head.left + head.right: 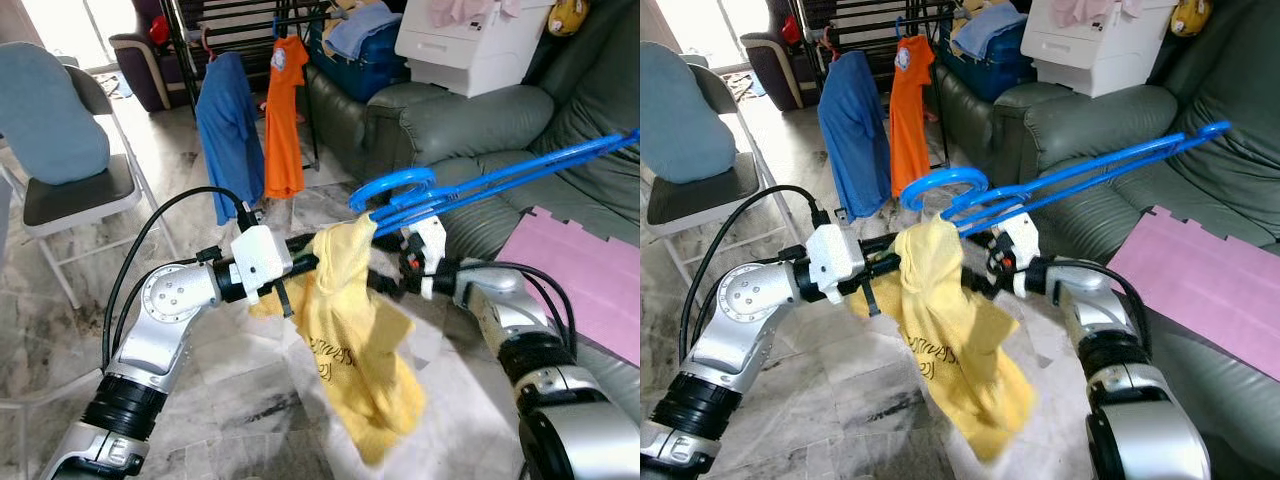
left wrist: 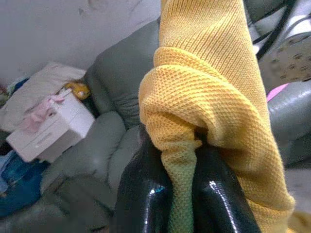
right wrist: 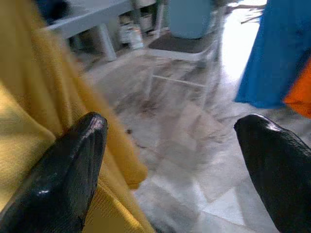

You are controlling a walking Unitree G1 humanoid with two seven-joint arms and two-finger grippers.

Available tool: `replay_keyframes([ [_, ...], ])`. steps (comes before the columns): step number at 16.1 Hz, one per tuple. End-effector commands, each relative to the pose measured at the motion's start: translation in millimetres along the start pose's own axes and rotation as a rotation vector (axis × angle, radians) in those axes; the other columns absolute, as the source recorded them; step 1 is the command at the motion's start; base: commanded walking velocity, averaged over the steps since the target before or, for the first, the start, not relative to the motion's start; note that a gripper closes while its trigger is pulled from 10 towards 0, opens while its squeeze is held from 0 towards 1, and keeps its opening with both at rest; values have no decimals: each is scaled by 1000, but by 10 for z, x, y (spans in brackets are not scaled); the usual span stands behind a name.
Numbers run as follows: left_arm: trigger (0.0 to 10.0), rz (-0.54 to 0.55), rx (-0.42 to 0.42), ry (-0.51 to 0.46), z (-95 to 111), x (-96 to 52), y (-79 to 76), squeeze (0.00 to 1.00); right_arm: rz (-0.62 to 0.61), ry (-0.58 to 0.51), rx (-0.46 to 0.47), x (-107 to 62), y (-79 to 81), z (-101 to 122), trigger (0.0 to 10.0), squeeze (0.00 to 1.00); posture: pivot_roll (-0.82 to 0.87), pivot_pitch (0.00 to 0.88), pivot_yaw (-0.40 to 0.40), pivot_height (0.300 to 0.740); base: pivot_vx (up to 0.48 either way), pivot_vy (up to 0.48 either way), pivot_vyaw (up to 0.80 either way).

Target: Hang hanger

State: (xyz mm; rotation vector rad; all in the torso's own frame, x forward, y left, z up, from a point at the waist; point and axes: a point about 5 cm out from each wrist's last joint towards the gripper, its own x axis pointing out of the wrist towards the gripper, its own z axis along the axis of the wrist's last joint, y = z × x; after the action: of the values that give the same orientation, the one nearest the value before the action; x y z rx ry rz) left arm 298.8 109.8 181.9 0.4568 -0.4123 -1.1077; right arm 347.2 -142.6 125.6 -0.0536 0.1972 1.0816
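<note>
Left fingers [image 2: 146, 199] pinch the yellow shirt [image 1: 350, 330] tight; right fingers [image 3: 73, 174] spread wide, holding nothing. Blue hanger [image 1: 480, 185] sits atop the shirt, between arms. Keep pinch firm, regrasp hanger before the rack [image 1: 240, 20].

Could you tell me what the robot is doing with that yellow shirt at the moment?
The left gripper has its fingers shut on the yellow knit shirt, which drapes from the blue plastic hanger. The right gripper, fingers open, sits beside the shirt. A drying rack with blue and orange shirts stands behind.
</note>
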Motion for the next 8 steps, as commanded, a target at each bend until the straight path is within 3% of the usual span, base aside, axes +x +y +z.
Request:
replay_keyframes([
  [1, 0, 47, 44, -9, 52, 2, 115, 0, 44, 3, -5, -14, 28, 15, 10000, 0, -52, 0, 38, 740, 0, 0, 0],
  [8, 0, 101, 99, 25, 35, 37, 205, 0, 77, -1, 18, -12, 70, 7, 10000, 0, -50, 0, 44, 740, 0, 0, 0],
])
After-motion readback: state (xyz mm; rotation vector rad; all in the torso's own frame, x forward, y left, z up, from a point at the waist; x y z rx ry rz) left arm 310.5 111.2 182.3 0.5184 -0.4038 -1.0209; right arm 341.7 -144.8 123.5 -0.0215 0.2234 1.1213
